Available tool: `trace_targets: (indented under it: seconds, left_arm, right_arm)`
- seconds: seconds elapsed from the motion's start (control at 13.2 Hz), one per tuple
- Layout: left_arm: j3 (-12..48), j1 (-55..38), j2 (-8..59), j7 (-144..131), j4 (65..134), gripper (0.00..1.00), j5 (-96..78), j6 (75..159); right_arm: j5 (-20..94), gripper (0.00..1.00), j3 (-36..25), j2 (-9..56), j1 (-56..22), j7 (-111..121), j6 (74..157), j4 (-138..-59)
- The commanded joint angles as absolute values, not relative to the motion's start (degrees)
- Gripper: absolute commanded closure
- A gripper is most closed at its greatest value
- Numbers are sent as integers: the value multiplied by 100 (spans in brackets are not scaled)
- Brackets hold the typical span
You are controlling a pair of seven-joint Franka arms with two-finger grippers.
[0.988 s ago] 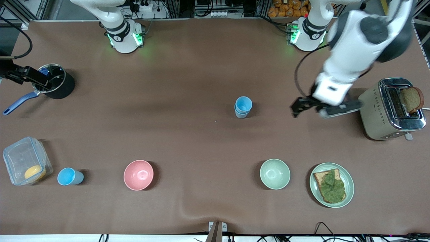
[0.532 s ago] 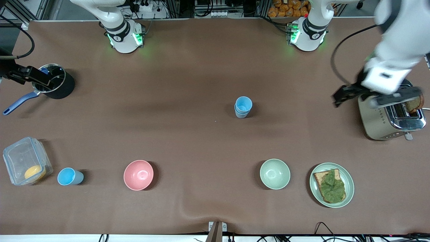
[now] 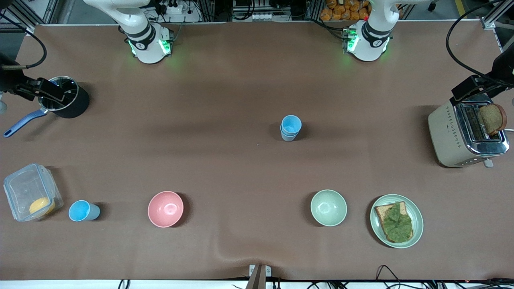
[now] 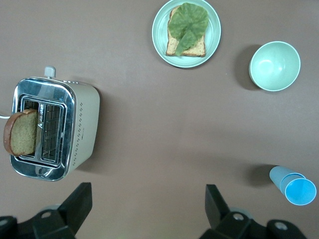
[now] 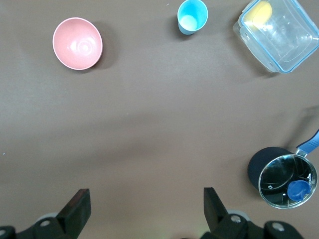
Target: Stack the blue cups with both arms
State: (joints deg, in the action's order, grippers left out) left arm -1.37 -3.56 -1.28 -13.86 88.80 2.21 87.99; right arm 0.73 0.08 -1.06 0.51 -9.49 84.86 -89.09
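Brown bench [image 3: 225, 92]. Stacked blue cups [image 3: 290, 127] are standing mid-bench; a lone blue cup [image 3: 83, 211] is sitting beside the food container [image 3: 31, 196]. Left tool [image 4: 147, 209] is hanging released over the toaster [image 3: 466, 134], well apart from the stack. Right tool [image 5: 144, 208] is hanging released over the saucepan [image 3: 64, 102].

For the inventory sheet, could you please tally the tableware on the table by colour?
Light-blue plastic cups: 3, two nested, one alone
Pink bowl: 1
Pale green bowl: 1
Pale green plate with bread and lettuce: 1
Total: 6
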Motion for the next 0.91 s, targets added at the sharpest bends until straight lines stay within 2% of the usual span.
trace_targets:
  seconds: [0.0,0.15,0.84]
  left_arm:
    - [-114,-299,-70,-1327,8797,0,10,8657]
    - [-88,-272,-228,-1397,8982,0,-140,8648]
    - [-44,-238,-70,-1318,8859,0,-53,8684]
  right_arm:
    - [88,0,-9,-246,18,-993,8464,-8991]
    - [88,0,-9,-246,18,-1002,8464,-8991]
    - [88,0,-9,-264,-88,-1169,8402,-8991]
